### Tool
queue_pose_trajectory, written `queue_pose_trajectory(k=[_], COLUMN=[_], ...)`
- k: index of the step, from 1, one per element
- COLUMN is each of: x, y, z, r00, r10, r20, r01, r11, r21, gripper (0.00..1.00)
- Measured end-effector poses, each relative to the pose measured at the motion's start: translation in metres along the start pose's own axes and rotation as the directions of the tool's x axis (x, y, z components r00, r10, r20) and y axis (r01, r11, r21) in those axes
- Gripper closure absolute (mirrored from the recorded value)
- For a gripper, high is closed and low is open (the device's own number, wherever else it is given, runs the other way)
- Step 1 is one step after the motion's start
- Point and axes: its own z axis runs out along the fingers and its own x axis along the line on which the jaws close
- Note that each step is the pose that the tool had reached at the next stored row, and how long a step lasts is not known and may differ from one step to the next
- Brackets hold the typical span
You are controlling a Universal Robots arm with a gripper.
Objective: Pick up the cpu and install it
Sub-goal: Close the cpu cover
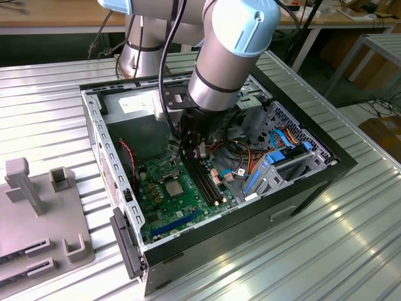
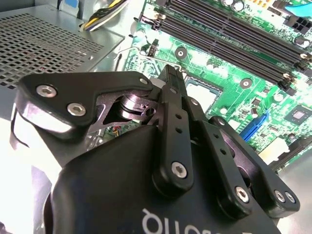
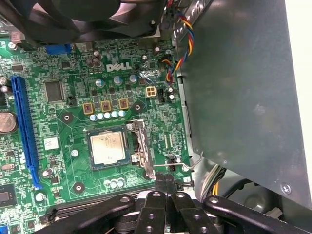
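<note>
Pincer (image 3: 165, 179) clenched, holding nothing, tips beside socket lever (image 3: 170, 166) (contact unclear), cpu (image 3: 107, 147) seated in socket.

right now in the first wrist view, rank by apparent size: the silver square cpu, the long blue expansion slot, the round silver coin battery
1. long blue expansion slot
2. silver square cpu
3. round silver coin battery, though the picture's edge cuts it off, so its full size is unsure

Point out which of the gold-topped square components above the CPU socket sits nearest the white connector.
The last gold-topped square of the row of three, beside the white connector.
</note>
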Motion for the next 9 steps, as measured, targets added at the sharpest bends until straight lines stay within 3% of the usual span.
queue_pose_trajectory(k=[9], x=[0.0070], y=[-0.0010], z=[-0.0009], r00=[1.0000], r10=[-0.001], r20=[0.0000], r01=[0.001], r11=[1.0000], r21=[-0.0001], gripper=[0.89])
